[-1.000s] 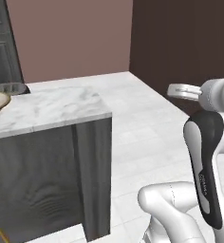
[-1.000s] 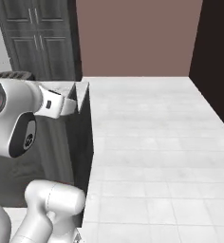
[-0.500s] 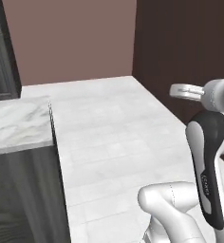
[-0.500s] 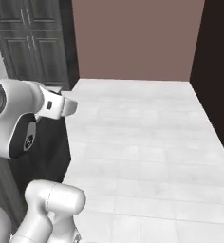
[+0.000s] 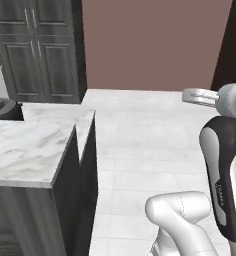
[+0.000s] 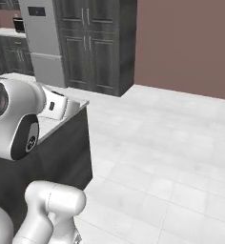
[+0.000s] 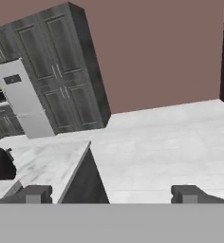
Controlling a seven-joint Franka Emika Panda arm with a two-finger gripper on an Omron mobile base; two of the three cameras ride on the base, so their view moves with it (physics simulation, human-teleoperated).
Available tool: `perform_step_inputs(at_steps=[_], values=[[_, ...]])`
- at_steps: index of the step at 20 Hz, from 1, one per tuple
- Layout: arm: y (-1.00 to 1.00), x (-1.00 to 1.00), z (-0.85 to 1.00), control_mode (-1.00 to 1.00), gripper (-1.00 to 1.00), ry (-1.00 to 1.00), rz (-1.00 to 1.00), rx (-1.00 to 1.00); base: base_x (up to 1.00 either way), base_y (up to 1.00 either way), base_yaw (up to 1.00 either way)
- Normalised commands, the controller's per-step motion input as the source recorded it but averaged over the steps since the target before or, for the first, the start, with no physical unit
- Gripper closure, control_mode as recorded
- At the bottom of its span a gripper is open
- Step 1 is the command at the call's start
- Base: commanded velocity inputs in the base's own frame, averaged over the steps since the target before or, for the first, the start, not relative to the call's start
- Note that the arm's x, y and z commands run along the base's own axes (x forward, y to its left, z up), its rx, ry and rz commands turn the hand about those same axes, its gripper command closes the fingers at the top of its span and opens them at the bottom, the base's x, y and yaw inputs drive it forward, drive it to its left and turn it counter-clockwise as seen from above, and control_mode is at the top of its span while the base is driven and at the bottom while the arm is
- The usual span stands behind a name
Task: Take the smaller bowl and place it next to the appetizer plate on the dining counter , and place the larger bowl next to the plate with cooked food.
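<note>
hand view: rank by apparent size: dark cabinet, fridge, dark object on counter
1. dark cabinet
2. fridge, farther back, so true size unsure
3. dark object on the dining counter, cut off by the frame edge

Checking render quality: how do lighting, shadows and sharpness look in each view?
Left base view: flat, even light, soft marble counter texture. Right base view: no cast shadows on the floor. Hand view: tilted horizon, cabinets lean, mildly blurry.
</note>
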Motion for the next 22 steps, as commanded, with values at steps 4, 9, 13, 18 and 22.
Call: perform_step_inputs(at_steps=[4,9,13,18,22], values=[[0.0,0.0,0.0,1.0,-1.0,0.0,0.0,0.0,1.0,-0.83,0.36],[0.0,0.0,0.0,1.0,-1.0,0.0,0.0,0.0,1.0,-1.0,0.19],[0.0,0.0,0.0,1.0,-1.0,0.0,0.0,0.0,1.0,-1.0,0.15],[0.0,0.0,0.0,1.0,-1.0,0.0,0.0,0.0,1.0,-0.84,0.25],[0.0,0.0,0.0,1.0,-1.0,0.0,0.0,0.0,1.0,-0.56,0.33]])
